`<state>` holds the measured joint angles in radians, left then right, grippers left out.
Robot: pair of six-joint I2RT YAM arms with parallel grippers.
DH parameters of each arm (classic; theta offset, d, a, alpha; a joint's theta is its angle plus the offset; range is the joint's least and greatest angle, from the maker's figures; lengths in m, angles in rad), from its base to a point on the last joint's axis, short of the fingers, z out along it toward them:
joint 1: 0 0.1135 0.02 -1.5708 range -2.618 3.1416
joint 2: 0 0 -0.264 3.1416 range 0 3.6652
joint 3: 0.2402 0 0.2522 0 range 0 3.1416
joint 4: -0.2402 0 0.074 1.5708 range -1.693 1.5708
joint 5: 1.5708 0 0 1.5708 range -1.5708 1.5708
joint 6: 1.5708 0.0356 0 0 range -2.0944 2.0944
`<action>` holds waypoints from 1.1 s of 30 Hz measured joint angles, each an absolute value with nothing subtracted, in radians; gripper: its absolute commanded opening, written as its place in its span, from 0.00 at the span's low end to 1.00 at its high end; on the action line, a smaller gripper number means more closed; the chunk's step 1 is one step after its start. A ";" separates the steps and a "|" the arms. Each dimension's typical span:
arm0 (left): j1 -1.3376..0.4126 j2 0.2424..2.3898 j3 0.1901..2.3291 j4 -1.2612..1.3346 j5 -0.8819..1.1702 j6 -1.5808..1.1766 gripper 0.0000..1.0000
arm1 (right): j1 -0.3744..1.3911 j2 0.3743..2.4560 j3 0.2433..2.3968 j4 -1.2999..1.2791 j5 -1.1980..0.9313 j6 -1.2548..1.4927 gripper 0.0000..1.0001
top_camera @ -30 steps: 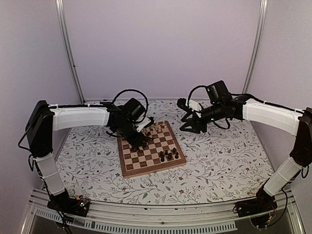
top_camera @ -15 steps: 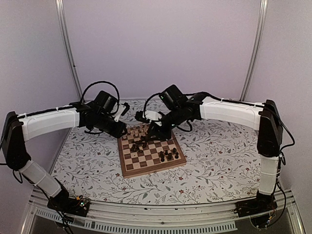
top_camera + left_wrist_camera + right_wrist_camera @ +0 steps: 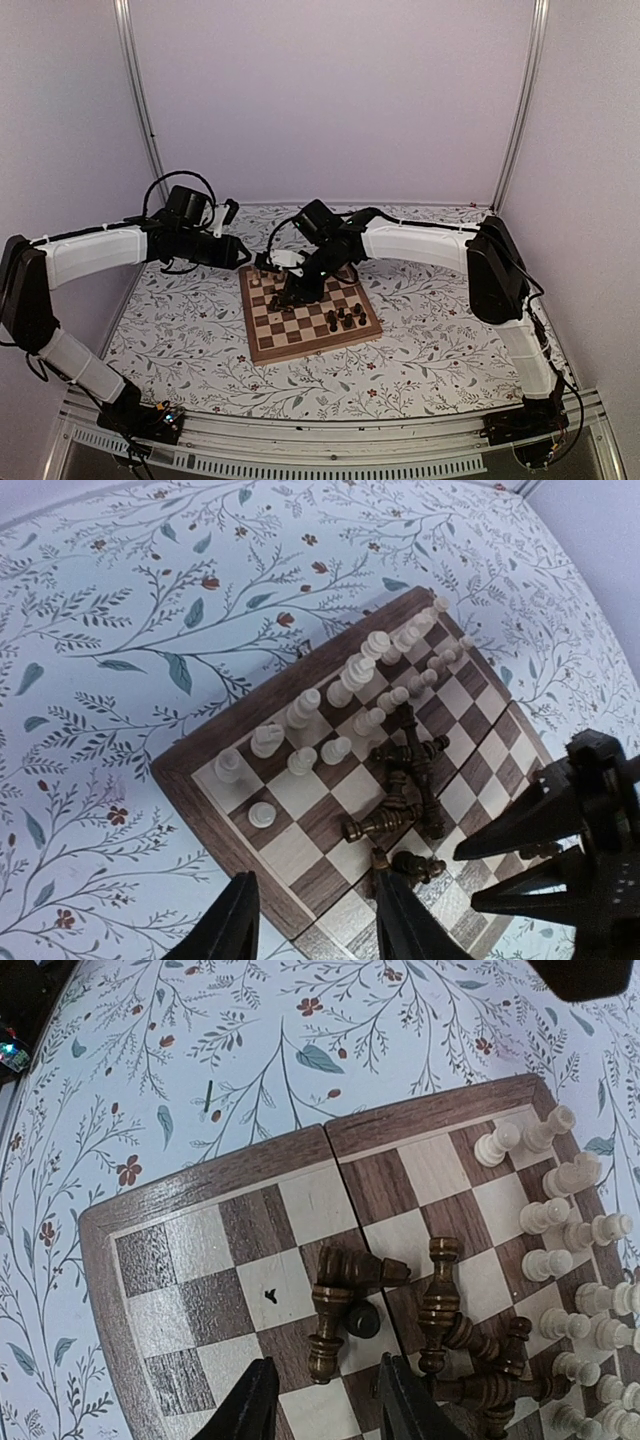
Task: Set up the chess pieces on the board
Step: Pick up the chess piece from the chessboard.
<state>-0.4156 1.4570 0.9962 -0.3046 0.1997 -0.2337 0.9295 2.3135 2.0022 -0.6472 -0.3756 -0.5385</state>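
STEP: stand fallen dark pieces (image 3: 438,1305) | R gripper (image 3: 325,1400) open, empty, above them | L gripper (image 3: 315,925) open, empty | NEXT: lower, pinch one.

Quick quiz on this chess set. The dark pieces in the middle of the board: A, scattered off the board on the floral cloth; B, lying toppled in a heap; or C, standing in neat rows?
B: the dark pieces lie on their sides in a jumble on the board, while the pale pieces stand upright in rows along one edge.
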 measured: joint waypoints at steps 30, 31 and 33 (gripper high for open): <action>-0.410 1.464 0.996 -0.309 0.323 -0.259 0.43 | 0.929 2.459 2.105 -0.628 -0.380 -0.462 0.24; -0.410 1.464 0.996 -0.310 0.323 -0.259 0.43 | 0.929 2.460 2.105 -0.628 -0.381 -0.460 0.21; -0.410 1.464 0.997 -0.309 0.324 -0.260 0.44 | 0.929 2.461 2.106 -0.628 -0.381 -0.458 0.16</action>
<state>-0.4103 1.4643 0.9966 -0.3088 0.3241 -0.2596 0.9295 2.4607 2.1056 -0.6281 -0.3809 -0.4580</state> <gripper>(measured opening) 0.435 0.221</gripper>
